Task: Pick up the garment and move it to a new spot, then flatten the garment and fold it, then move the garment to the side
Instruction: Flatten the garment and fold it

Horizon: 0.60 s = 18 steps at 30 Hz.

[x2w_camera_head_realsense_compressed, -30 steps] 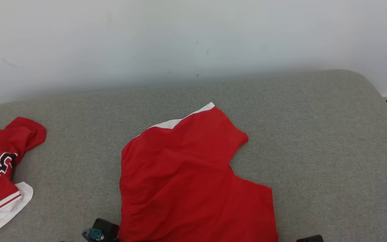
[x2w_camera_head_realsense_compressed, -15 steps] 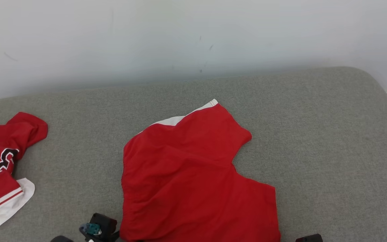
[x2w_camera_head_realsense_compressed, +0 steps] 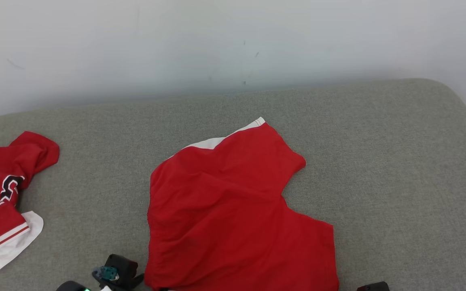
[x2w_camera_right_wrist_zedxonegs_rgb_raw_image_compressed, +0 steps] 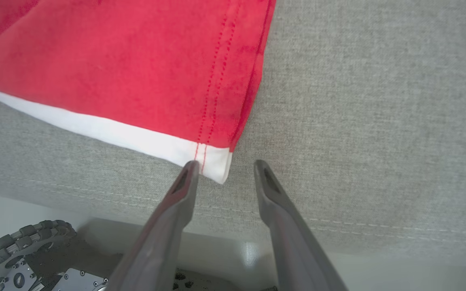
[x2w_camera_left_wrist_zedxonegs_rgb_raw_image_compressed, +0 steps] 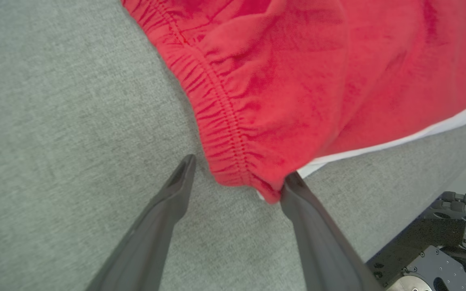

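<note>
You are looking at a red garment point(x2w_camera_head_realsense_compressed: 233, 210) that is lying spread out near the middle of the grey fabric worktop point(x2w_camera_head_realsense_compressed: 399, 161). Its near edge is reaching the bottom of the head view, and a white band point(x2w_camera_head_realsense_compressed: 208, 143) is showing along its far left edge. A second red and white garment point(x2w_camera_head_realsense_compressed: 2, 202) is sitting crumpled at the far left of the worktop, well apart from the first, and a white wall point(x2w_camera_head_realsense_compressed: 233, 48) is rising behind. Your left jaws are standing spread wide at the red garment's near left corner. In the left wrist view the gathered elastic waistband point(x2w_camera_left_wrist_zedxonegs_rgb_raw_image_compressed: 217, 105) is curving down into the gap and its corner is lying between the two dark fingers point(x2w_camera_left_wrist_zedxonegs_rgb_raw_image_compressed: 164, 210). One fingertip is sitting right against the fabric's edge while the other is hanging over bare worktop just beside the band, so nothing is being pinched there. Your right jaws are standing partly spread at the near right corner. In the right wrist view the stitched hem point(x2w_camera_right_wrist_zedxonegs_rgb_raw_image_compressed: 217, 81) is running down to a white border point(x2w_camera_right_wrist_zedxonegs_rgb_raw_image_compressed: 115, 131), whose corner is poking into the gap. One fingertip is overlapping that white corner, though you cannot tell whether it is pressing on it, and the other is hanging over bare grey fabric just beside the hem. Below the worktop's front edge, the robot's wheeled base point(x2w_camera_right_wrist_zedxonegs_rgb_raw_image_compressed: 18, 250) is showing.
</note>
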Available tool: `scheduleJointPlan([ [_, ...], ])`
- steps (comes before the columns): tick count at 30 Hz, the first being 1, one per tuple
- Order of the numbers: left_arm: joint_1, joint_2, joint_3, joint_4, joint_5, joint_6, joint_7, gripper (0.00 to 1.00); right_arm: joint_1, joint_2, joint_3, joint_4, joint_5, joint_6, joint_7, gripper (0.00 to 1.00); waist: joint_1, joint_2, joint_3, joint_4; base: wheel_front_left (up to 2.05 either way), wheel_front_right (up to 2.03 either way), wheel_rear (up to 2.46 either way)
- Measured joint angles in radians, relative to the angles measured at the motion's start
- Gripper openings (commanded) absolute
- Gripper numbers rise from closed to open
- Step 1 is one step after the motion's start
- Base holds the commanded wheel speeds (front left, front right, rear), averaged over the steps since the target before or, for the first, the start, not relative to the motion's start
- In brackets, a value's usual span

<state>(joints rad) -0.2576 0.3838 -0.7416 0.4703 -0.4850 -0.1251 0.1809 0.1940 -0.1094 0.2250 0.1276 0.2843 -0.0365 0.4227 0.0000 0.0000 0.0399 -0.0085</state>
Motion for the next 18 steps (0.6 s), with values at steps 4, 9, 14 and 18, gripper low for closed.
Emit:
scheduleJointPlan([
  [4,-0.006,0.000,-0.007,0.006,-0.002,0.000,-0.006,1.00,-0.004,0.002,0.000,0.009,0.000,-0.008,0.001,0.75,0.0000,0.0000,0.007,0.003,0.00,0.00,0.00],
  [9,-0.017,-0.001,-0.017,0.012,-0.025,0.000,-0.007,1.00,-0.018,0.011,0.003,0.027,0.001,-0.009,0.001,0.50,0.0000,0.0001,0.013,0.006,0.00,0.00,0.00],
  [14,-0.023,-0.001,-0.023,0.021,-0.026,-0.007,-0.016,1.00,-0.020,0.014,0.004,0.033,0.003,-0.016,0.001,0.08,0.0000,0.0001,0.017,0.009,0.00,0.00,0.00],
  [18,-0.041,0.000,-0.027,0.031,-0.030,-0.007,-0.021,1.00,-0.021,0.017,0.002,0.039,0.004,-0.016,0.001,0.00,0.0000,0.0001,0.014,0.011,0.00,0.00,0.00],
])
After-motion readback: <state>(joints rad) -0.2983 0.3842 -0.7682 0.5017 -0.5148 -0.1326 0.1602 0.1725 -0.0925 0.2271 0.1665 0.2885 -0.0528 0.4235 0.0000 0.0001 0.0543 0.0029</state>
